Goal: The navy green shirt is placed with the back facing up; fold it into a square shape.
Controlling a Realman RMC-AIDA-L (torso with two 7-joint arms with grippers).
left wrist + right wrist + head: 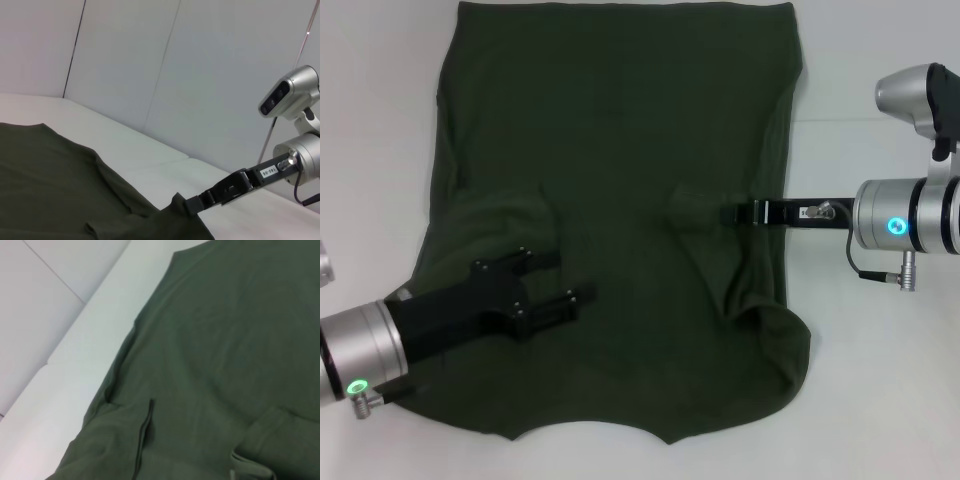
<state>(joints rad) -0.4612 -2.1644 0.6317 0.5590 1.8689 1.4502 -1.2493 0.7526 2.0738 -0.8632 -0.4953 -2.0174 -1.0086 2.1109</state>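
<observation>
— Where's the shirt (pixel 620 200)?
— Spread on the white table (pixel 880 400), plain side up, both sleeves folded inward.
— And the grippers?
— The left gripper (pixel 555 280) hovers over the near-left part, fingers released. The right gripper (pixel 732 213) reaches in from the right edge — grip: cannot tell.

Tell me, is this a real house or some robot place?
Probably a robot test room, not a house. A plain white table holds just one green shirt, bare grey wall panels stand behind, and two grippers work.
</observation>
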